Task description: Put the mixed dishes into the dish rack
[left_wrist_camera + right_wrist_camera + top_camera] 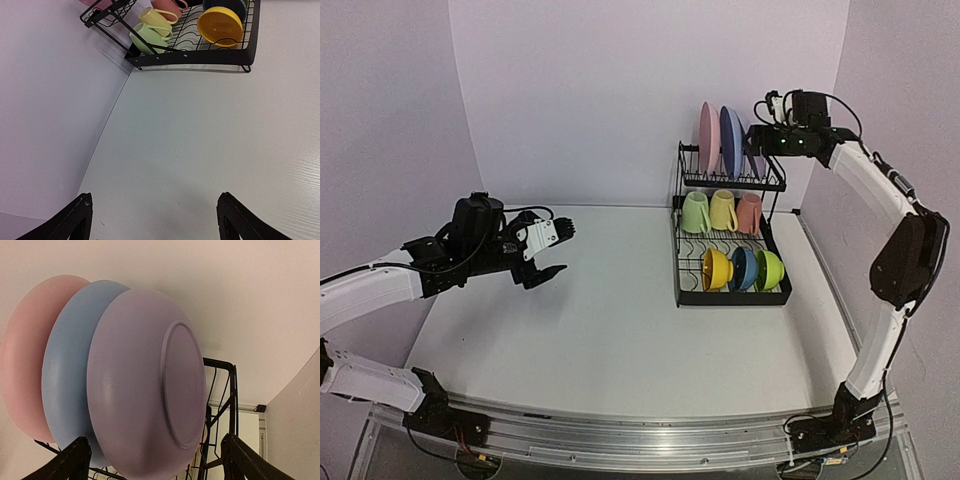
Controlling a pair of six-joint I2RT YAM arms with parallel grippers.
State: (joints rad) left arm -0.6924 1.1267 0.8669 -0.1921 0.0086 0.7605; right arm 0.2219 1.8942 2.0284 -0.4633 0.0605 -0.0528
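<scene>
The black wire dish rack point(732, 298) stands at the back right of the table. Pink point(707, 137), blue point(729, 140) and lilac point(145, 385) plates stand on edge in its upper shelf. Below hang pale green point(695, 212), yellow point(722, 210) and pink point(749, 213) mugs. Yellow point(717, 268), dark blue point(744, 268) and green point(770, 269) bowls sit in the lower tray. My right gripper point(155, 439) is open just beside the lilac plate, its fingers wide of the rim and holding nothing. My left gripper point(558, 251) hovers open and empty over the table's left side.
Pale walls close in behind and on both sides of the table point(610, 330). The rack's upright frame point(232, 390) rises close to my right fingers. The right arm point(900, 250) arches tall along the right wall.
</scene>
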